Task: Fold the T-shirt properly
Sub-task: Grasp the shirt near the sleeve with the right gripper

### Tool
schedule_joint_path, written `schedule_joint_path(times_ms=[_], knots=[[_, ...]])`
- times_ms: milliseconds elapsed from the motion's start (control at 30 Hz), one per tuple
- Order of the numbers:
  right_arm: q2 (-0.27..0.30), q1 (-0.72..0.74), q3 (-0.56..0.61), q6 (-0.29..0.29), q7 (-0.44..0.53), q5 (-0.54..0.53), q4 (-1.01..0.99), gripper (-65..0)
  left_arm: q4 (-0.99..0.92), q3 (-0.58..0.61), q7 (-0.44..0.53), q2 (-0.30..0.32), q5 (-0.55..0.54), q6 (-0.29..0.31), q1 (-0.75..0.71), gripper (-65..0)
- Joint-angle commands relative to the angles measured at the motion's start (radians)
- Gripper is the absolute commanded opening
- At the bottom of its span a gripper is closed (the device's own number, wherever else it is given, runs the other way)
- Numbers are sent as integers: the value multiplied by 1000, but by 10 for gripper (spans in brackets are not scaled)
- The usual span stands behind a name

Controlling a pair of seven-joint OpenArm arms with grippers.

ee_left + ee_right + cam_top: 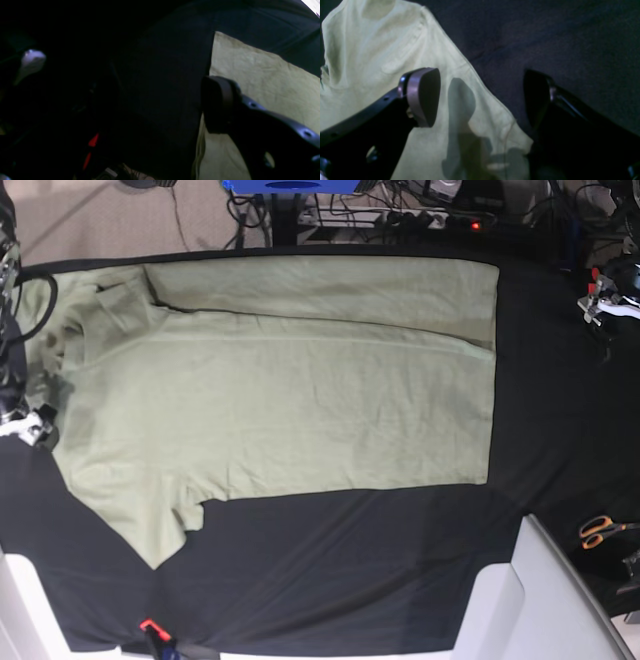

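One T-shirt (280, 390) lies flat across the black cloth (400, 570), collar toward nine o'clock, far edge folded inward. Right end effector (482, 97) hovers spread wide over its sleeve, empty; left end effector (217, 107) gapes beyond the hem, empty.

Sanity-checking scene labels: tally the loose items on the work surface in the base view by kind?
T-shirt: 1
black cloth: 1
scissors: 1
Total: 3
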State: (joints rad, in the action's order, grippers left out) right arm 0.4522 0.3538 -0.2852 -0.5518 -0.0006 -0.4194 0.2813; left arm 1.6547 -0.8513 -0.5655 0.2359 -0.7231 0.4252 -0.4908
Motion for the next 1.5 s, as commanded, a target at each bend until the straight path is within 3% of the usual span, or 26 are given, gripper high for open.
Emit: schedule_joint_path(times_ms=[0,167,267,333,467,500,833,1467], knots=[[1,3,16,0,-57,12,-1,-162,15,-7,26,15,-14,4,-4,-155],[-23,-2,53,82,-86,12,2,-162,15,-9,26,15,-14,4,-3,-155],[-25,-2,53,88,-92,12,3,-197,15,-9,26,15,-14,4,-3,-155],[-25,-2,53,88,-92,12,5,-303,15,-9,26,15,-14,4,-4,-155],[-25,-2,48,88,-92,12,5,-609,15,-9,26,15,-14,4,-4,-155],[-25,-2,48,88,-92,12,5,-650,15,-9,26,15,-14,4,-4,-155],[-25,-12,48,82,-89,11,40,-650,-9,-3,26,12,-14,4,-3,-155],[-80,-302,45,88,-167,11,629,-650,-35,0,26,13,-14,4,5,-155]])
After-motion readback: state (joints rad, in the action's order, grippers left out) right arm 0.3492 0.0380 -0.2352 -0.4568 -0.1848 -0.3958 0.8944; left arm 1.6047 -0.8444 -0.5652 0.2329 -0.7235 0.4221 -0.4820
